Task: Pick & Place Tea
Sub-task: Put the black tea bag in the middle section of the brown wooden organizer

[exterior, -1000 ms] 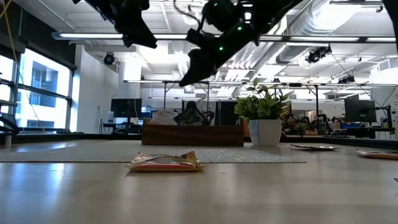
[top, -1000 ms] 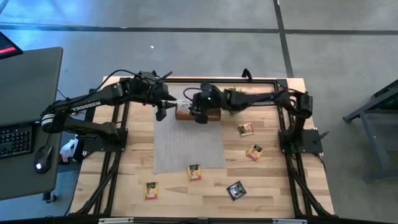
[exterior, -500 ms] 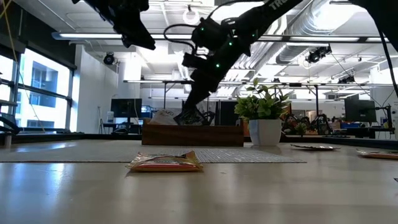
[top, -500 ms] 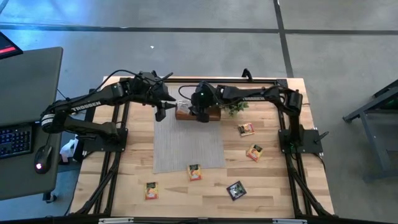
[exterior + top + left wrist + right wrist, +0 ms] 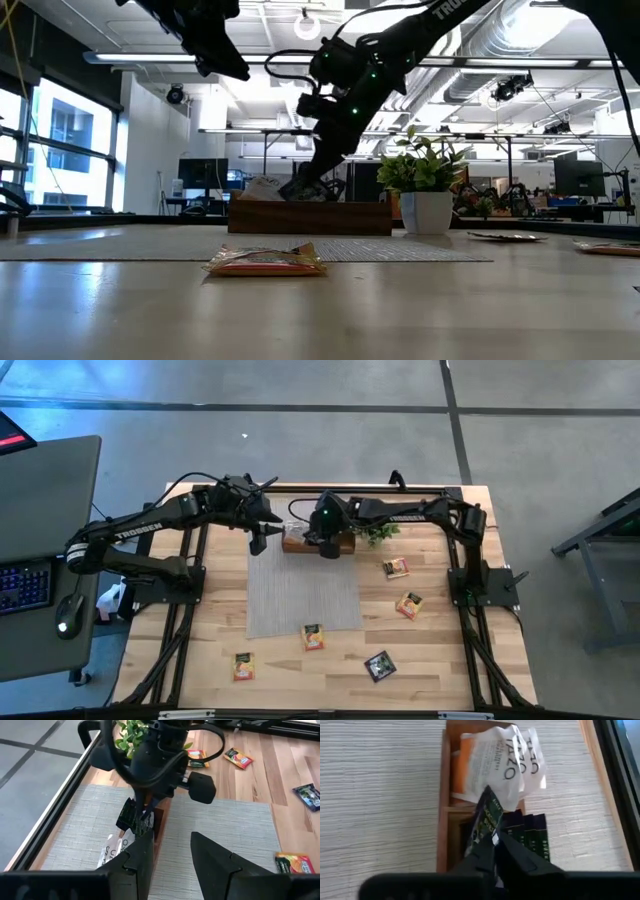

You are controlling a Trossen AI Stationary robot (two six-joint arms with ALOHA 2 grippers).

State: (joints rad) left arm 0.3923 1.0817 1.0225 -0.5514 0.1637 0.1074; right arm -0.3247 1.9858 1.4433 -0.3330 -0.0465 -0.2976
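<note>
A wooden tray stands at the far edge of a grey mat. White tea sachets fill one compartment and black ones another. My right gripper reaches slanting down into the tray, shut on a black tea sachet. My left gripper hangs open above the mat's far left corner, beside the tray, touching nothing. More tea sachets lie flat on the table: orange ones and a black one. My right gripper pinches the black sachet by its near edge between the two fingers. The fingers come slanting down from the table's right. The sachet stands on edge, tilted, over the compartment with the other black sachets; whether it rests on them I cannot tell.
A small potted plant stands just right of the tray, under my right arm. Another orange sachet lies near the front left. Black frame rails run along both sides of the table. The mat's near half is bare.
My right gripper has come down toward the tray and tipped more steeply downward, its fingertips now at the tray's rim. My left gripper has kept still.
</note>
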